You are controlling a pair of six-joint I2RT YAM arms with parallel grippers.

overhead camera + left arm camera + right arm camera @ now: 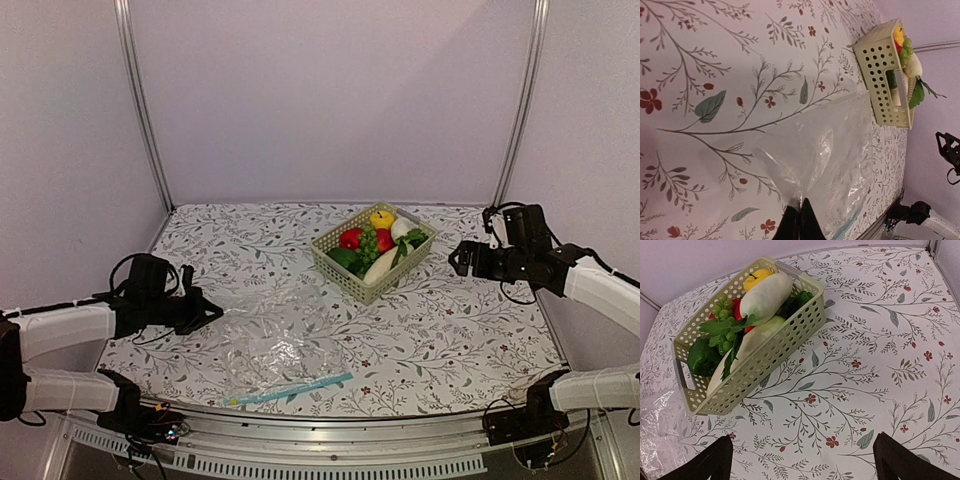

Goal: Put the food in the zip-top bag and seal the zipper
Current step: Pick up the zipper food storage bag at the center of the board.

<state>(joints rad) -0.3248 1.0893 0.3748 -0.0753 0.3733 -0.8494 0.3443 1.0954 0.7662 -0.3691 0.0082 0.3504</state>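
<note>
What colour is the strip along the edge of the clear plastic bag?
Light blue; the thin zipper strip shows best in the top external view.

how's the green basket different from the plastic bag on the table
The basket is stiff, opaque, pale green lattice; the zip-top bag is floppy, see-through plastic. The basket stands up on its own walls; the bag lies crumpled and nearly flat. The basket is full of food; the bag holds none. Both rest on the flowered table.
</note>
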